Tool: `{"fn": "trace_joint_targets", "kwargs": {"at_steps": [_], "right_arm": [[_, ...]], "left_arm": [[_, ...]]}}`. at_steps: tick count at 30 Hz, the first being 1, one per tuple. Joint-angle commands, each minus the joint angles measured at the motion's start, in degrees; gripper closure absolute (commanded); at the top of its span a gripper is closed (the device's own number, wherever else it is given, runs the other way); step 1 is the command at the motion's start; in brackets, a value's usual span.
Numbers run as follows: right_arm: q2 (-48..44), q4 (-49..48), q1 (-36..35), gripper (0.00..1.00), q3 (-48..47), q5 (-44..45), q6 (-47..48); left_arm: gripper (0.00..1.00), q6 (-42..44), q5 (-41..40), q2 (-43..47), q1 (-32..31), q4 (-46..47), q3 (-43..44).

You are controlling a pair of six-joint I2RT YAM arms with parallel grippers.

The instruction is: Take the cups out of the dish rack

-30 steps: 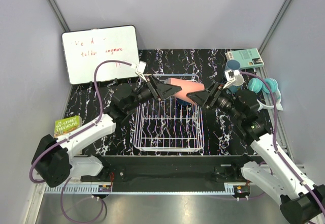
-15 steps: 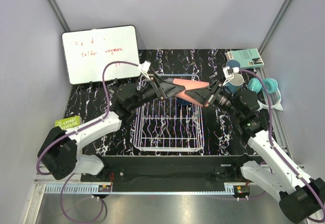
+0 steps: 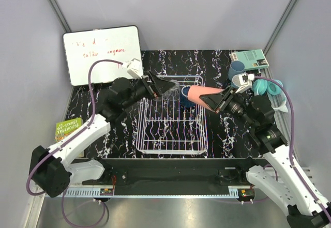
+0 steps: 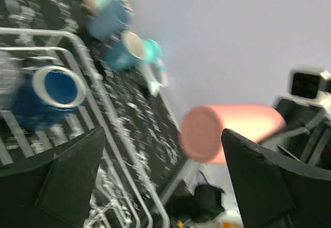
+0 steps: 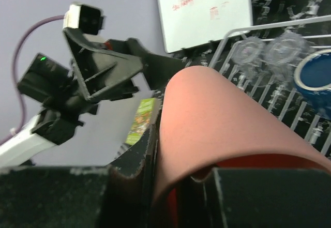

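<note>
Overhead, grey walls enclose a black, white-veined desk (image 3: 207,65); mid-frame, right fingers (image 3: 221,102) clamp the salmon tumbler (image 3: 202,95) above the upper-right corner of the dish rack (image 3: 174,151); left fingers (image 3: 164,87) stand spread apart.

Dish rack (image 3: 173,151) central, mug (image 3: 184,100) in its far end; whiteboard (image 3: 102,55) behind left, headphones (image 3: 267,87) right
</note>
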State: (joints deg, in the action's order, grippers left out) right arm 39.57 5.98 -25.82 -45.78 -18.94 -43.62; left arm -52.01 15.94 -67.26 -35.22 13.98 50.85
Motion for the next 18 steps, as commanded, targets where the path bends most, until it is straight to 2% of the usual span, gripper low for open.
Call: {"fn": "trace_joint_targets", "kwargs": {"at_steps": [1, 3, 4, 5, 10, 17, 18], "right_arm": [[0.0, 12.3, -0.1, 1.0, -7.2, 13.8, 5.3], [2.8, 19.7, 0.1, 1.0, -11.0, 19.1, 6.0], [4.0, 22.1, 0.0, 1.0, -12.3, 25.7, 6.1], [5.2, 26.0, 0.1, 1.0, -13.4, 28.5, 6.2], [17.5, 32.9, 0.0, 1.0, -23.5, 41.2, 7.6], [39.5, 39.5, 1.5, 1.0, -45.1, 45.0, 10.0], [44.8, 40.9, 1.9, 1.0, -50.7, 45.2, 9.5]], "left_arm": [[0.01, 4.4, -10.4, 5.1, 1.6, -10.1, 2.9], [0.01, 4.5, -13.8, 6.0, 1.7, -13.2, 2.7], [0.01, 3.9, -15.5, 6.5, 1.7, -14.1, 2.5], [0.01, 3.1, -20.1, 7.5, 1.7, -18.3, 2.1], [0.01, -0.6, -27.5, 12.1, 1.7, -22.6, -1.5], [0.04, -0.7, -30.4, 12.2, 1.7, -31.3, 0.5], [0.04, -0.7, -30.4, 12.1, 1.7, -32.1, 0.8]]}}
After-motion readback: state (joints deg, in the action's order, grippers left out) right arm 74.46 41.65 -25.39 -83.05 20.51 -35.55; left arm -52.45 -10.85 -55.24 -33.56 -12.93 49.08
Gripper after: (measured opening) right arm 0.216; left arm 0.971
